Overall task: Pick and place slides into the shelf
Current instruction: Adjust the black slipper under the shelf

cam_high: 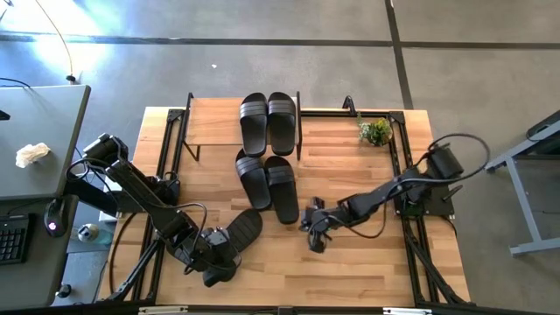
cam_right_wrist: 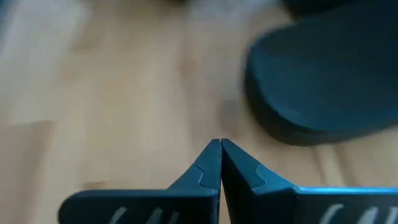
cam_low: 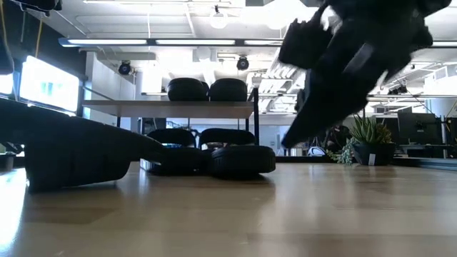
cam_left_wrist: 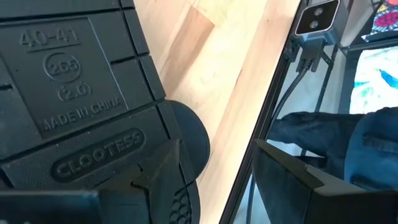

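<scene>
Ridged rubber slide (cam_left_wrist: 81, 93) sole-up beneath part-open left fingers (cam_left_wrist: 177, 186); right fingers (cam_right_wrist: 219, 163) shut.

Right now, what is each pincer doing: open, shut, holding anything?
Left pincer: part open over a slide at the table's front.
Right pincer: shut, empty, over the tabletop near the middle pair of slides.

The slide's sole (cam_left_wrist: 81, 93) reads "40-41", "265", "(2.0)", "MADE IN CHINA", "CLOOTESS".

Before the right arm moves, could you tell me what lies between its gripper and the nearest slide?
Only bare tabletop separates the shut right gripper from that slide, in the high view.
</scene>
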{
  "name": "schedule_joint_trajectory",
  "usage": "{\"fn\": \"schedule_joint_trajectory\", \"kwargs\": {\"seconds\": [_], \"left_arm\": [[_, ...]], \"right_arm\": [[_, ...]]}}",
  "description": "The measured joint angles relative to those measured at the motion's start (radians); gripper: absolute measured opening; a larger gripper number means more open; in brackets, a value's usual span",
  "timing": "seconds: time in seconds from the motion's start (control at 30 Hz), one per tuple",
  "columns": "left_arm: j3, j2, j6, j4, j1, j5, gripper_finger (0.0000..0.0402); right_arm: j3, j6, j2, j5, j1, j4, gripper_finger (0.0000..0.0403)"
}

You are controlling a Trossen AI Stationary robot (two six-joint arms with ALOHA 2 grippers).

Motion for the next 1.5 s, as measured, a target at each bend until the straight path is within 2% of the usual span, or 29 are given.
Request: {"fn": "schedule_joint_trajectory", "kwargs": {"seconds": [0.2, 0.57, 0.9, 1.5], "left_arm": [[0.000, 0.000, -0.010, 0.005, 0.000, 0.000, 0.0188], [0.000, 0.000, -0.026, 0.002, 0.000, 0.000, 0.0188], [0.000, 0.000, -0.021, 0.000, -0.001, -0.004, 0.0188], [0.000, 0.000, -0.018, 0.000, -0.001, -0.013, 0.0188]], "right_arm": [[0.053, 0.006, 0.106, 0.011, -0.032, 0.007, 0.0000], [0.183, 0.059, 0.195, 0.102, -0.100, 0.017, 0.0000], [0.182, 0.112, 0.198, 0.173, -0.184, 0.014, 0.0000], [0.181, 0.131, 0.198, 0.159, -0.364, 0.011, 0.0000]]}}
